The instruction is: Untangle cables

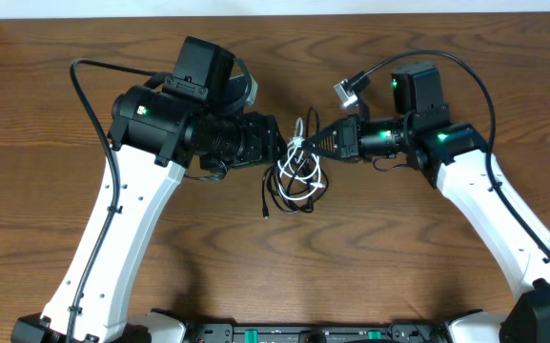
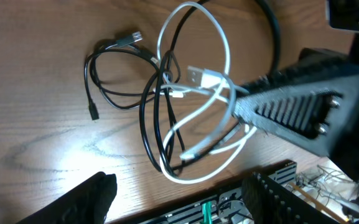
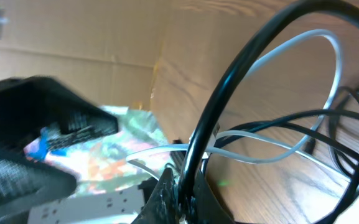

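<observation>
The cables (image 1: 296,176) form one tangle at the middle of the bench (image 1: 398,267): a white cable (image 2: 223,56) is looped through the black cables (image 2: 148,124), and most loops hang in the air below the right hand. In the overhead view, one black end with its small plug (image 1: 265,213) trails out at 7 o'clock of the tangle. The right hand (image 1: 306,143) reaches in from 3 o'clock. It is pressed together at the tangle's 12 o'clock edge, pinching the cables there; which strands exactly, I cannot tell. The left hand (image 1: 279,143) stands at 10 o'clock, just beside the tangle, spread and holding nothing.
</observation>
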Motion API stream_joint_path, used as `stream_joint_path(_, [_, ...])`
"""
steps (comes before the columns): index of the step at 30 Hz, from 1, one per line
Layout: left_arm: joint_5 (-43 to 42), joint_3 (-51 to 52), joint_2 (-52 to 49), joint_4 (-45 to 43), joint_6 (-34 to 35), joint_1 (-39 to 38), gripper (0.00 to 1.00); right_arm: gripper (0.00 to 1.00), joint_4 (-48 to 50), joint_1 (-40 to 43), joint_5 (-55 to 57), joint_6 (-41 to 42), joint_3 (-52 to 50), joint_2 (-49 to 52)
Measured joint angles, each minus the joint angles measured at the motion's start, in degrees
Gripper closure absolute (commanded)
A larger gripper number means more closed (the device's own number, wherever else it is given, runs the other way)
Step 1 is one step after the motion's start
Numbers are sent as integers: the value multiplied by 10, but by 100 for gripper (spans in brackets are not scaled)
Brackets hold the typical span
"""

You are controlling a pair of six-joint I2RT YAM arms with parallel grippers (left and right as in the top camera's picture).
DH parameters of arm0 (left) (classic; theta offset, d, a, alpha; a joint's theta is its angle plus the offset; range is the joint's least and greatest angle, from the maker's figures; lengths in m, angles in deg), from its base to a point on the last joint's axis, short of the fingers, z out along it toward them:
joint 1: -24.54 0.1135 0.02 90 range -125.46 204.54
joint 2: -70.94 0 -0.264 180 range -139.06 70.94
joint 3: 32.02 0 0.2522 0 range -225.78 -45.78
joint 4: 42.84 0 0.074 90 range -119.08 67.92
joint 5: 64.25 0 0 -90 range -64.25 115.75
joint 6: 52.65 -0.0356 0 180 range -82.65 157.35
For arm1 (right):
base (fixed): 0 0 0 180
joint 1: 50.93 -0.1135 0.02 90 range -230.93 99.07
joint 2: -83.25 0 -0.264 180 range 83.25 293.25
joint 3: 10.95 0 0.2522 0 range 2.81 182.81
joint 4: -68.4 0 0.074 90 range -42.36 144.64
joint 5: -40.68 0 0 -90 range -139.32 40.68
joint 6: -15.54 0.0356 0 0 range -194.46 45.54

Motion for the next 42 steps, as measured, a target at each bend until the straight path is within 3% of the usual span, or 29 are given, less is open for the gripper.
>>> stream_joint_path(12, [-9, 0, 0, -5, -28, 0, 30, 99, 27, -6, -27, 15, 0, 0])
stream_joint_path(22, [-24, 0, -7, -5, -35, 0, 66, 99, 64, -35, -56, 17, 0, 0])
stream_joint_path(25, [-27, 0, -7, -5, -37, 0, 67, 98, 65, -35, -57, 17, 0, 0])
stream_joint_path(30, [-28, 0, -7, -5, -38, 0, 92, 98, 65, -35, -57, 17, 0, 0])
stream_joint_path(34, [-33, 0, -7, -5, -37, -1, 92, 98, 65, -35, -54, 17, 0, 0])
stream_joint_path(39, [-33, 0, -7, -11, -27, -1, 93, 91, 30, -35, -12, 10, 0, 0])
stream_joint_path(42, [-41, 0, -6, -41, -6, 3, 93, 99, -17, -35, 48, -2, 0, 0])
